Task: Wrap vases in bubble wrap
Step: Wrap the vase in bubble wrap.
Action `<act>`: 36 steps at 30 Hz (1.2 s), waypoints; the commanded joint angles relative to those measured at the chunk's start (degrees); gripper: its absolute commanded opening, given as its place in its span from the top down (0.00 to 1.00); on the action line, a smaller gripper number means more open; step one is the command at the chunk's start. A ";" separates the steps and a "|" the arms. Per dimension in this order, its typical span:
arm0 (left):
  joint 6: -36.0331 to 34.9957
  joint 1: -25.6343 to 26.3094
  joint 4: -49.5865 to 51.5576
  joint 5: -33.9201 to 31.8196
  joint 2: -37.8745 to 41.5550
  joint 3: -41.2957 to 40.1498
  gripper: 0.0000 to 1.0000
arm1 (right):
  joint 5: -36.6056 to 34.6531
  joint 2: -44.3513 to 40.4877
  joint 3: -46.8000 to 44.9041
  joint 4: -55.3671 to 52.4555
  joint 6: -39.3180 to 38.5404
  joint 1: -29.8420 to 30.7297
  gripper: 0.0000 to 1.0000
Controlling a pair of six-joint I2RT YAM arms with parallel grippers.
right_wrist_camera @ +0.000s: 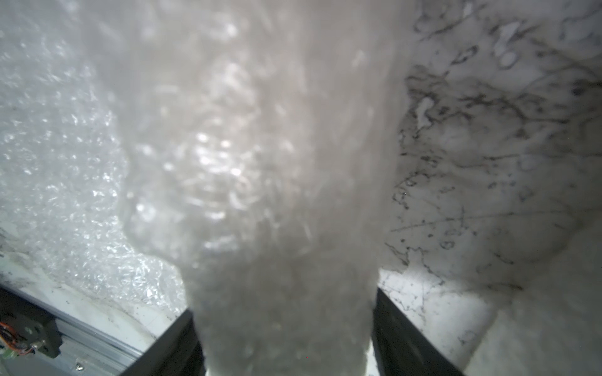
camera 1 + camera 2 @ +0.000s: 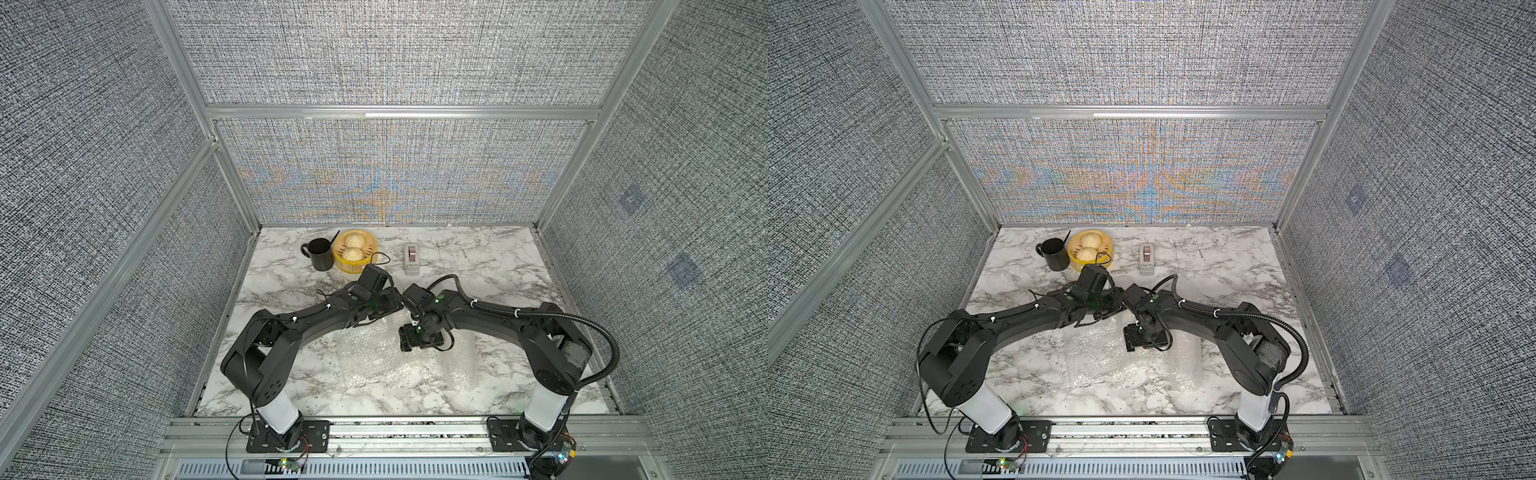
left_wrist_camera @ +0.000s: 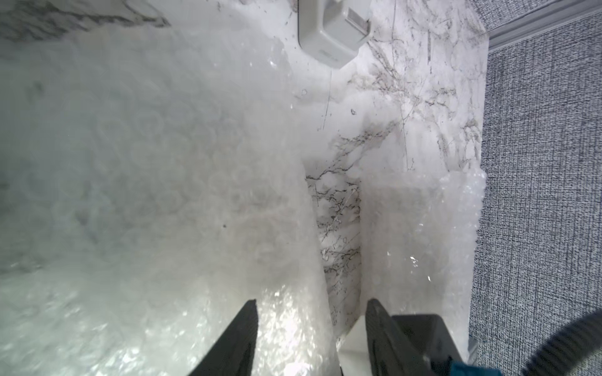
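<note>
Right gripper (image 1: 283,302) is clamped around a rolled bundle of bubble wrap (image 1: 277,162) lying mid-tabletop (image 2: 519,266) (vase presumably inside, can't see it), left gripper (image 3: 311,302) hangs open just beside it; squishy, slippery outside and breakable inside, so I'd grab mid-body, gently.

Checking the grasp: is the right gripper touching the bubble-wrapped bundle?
Touching. Right wrist view: the bubble-wrapped bundle fills the right gripper, pressed against both fingers.
</note>
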State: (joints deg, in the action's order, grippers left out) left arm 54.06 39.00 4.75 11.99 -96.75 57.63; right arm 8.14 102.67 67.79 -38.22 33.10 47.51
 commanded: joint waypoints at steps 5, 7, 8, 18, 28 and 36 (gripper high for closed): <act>0.61 -0.07 1.11 1.32 -2.14 0.57 0.29 | -1.37 0.59 0.76 1.72 -0.84 0.01 0.26; 0.58 -0.07 1.24 1.60 -1.94 0.43 0.27 | -1.42 0.69 0.50 2.34 -0.67 0.04 0.26; 0.80 -0.06 1.10 1.53 -1.85 0.15 0.26 | -1.45 0.69 0.50 2.55 -0.71 0.04 0.26; 1.00 -0.16 0.43 3.33 -7.27 2.97 0.19 | -1.39 0.53 -0.28 5.21 -1.11 0.70 0.24; -0.25 -1.62 -1.09 3.39 -7.28 0.42 0.47 | -1.24 -1.38 -0.16 6.69 -2.14 1.42 0.17; -1.51 -3.17 -3.68 4.41 -4.56 -5.45 0.56 | 1.92 -5.69 -0.57 7.15 -2.13 1.41 0.07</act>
State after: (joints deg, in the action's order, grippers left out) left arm 54.48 36.07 -2.17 16.62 -101.69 53.43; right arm 7.73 98.15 67.16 -32.32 31.40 49.08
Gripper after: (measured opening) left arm 0.507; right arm 0.922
